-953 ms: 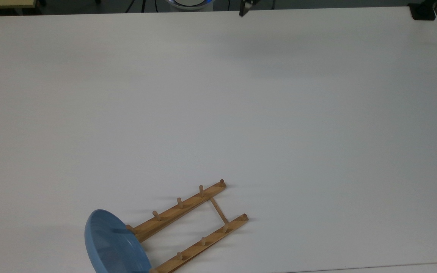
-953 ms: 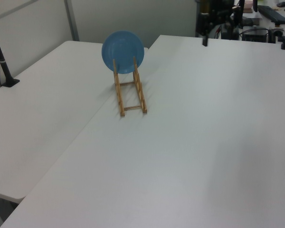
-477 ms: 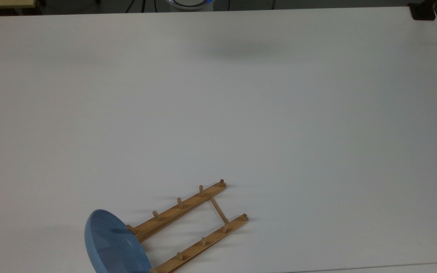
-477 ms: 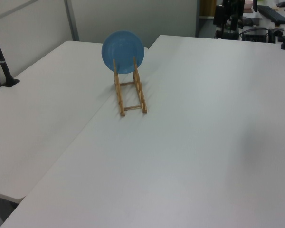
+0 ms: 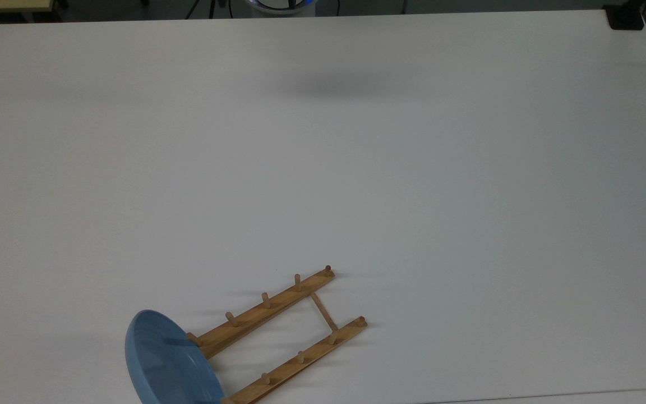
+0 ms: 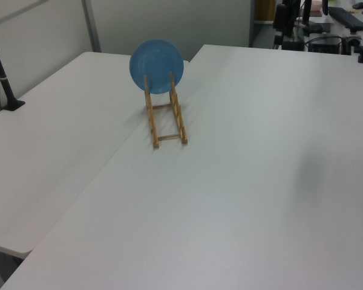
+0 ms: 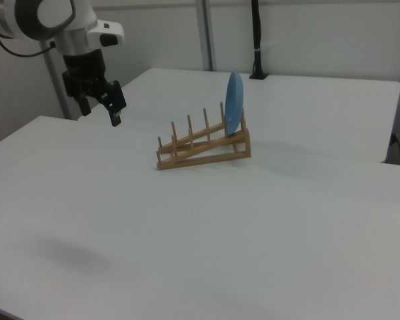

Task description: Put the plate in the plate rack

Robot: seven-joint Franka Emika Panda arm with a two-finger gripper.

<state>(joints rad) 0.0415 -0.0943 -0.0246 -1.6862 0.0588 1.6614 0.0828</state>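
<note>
The blue plate (image 5: pixel 160 365) stands upright on edge in the last slot of the wooden plate rack (image 5: pixel 278 314), at the rack's end near the top view's lower left. In the left view the plate (image 6: pixel 156 60) faces the camera, held between the pegs at the far end of the rack (image 6: pixel 166 118). In the right view the plate (image 7: pixel 234 100) shows edge-on at the raised end of the rack (image 7: pixel 200 143). My gripper (image 7: pixel 100 112) hangs well above the table, far to the right view's left of the rack, open and holding nothing.
Two white tables meet along a seam (image 6: pixel 139 130) beside the rack. A black pole on a clamp (image 6: pixel 3 72) stands on the neighbouring table, also seen as the pole (image 7: pixel 256 40). The robot base (image 5: pixel 281 4) is at the far edge.
A second ago a gripper fingertip showed at the top view's upper edge; it has since left that view. Its shadow on the table has shifted. Plate and rack have not moved.
</note>
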